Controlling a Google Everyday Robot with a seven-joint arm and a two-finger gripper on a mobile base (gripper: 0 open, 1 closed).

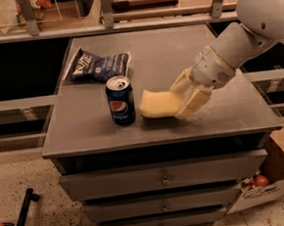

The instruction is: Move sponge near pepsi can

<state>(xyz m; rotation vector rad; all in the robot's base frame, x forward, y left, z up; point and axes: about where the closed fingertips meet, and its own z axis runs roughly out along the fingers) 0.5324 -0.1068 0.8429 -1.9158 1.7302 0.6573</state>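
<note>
The sponge [158, 104], just being let go by the hand [187, 95], was resting on the desk [230, 113] beside the pepsi can [120, 100].

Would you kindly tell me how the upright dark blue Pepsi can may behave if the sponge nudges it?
The dark blue upright Pepsi can stands tall on a narrow base, so a high nudge would probably tip it; tipped, it would likely roll. The pale yellow foam sponge, being let go by the cream tool beside the can, looks soft and should cushion contact.
</note>
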